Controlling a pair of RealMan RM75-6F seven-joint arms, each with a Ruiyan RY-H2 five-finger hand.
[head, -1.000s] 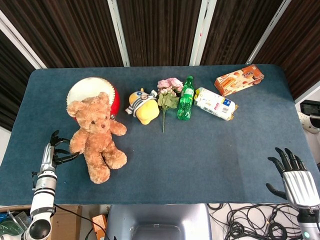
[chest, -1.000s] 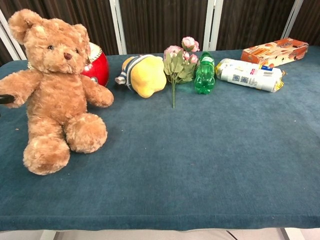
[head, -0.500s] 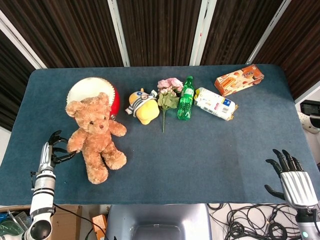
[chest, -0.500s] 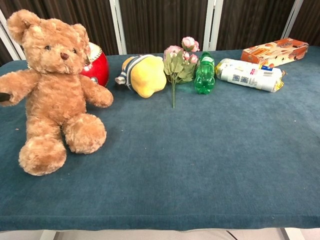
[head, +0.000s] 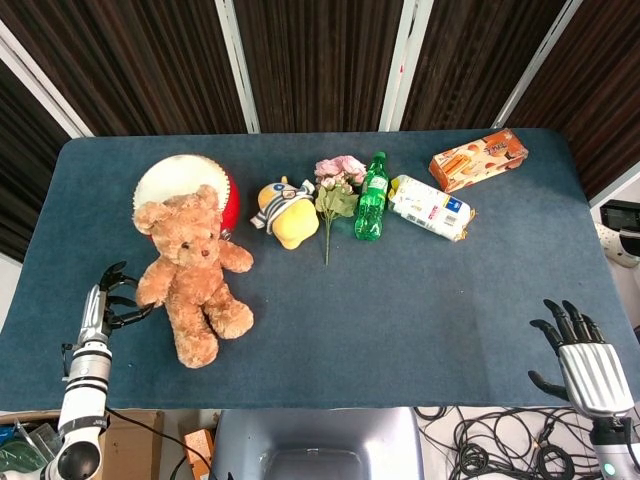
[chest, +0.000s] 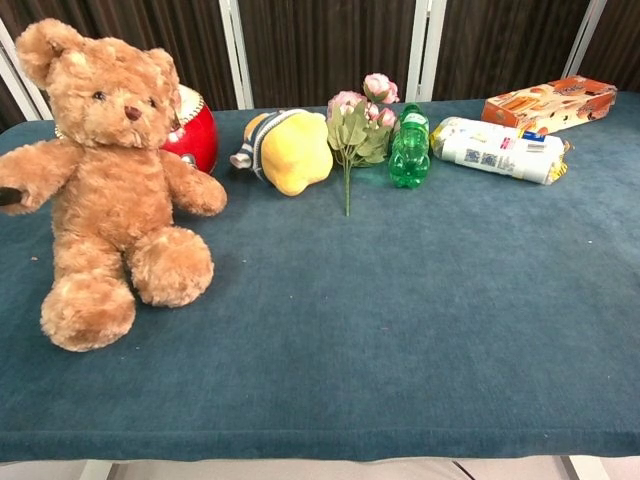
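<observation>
The left hand (head: 112, 300) is at the left edge of the table (head: 420, 300), and its dark fingers (head: 135, 315) reach to the bear's arm. In the chest view a fingertip (chest: 8, 197) touches the paw, but I cannot tell if the hand really grips it. The bear (head: 192, 272) sits on the left part of the table, leaning a little, with its head against the red drum (head: 168, 178) behind it.

The right hand (head: 580, 355) is at the near right corner, well apart from all things, with fingers spread and holding nothing.

Along the far side lie a yellow plush (head: 287, 215), a bunch of flowers (head: 335, 190), a green bottle (head: 372, 198), a white packet (head: 430, 207) and an orange box (head: 478, 158).
</observation>
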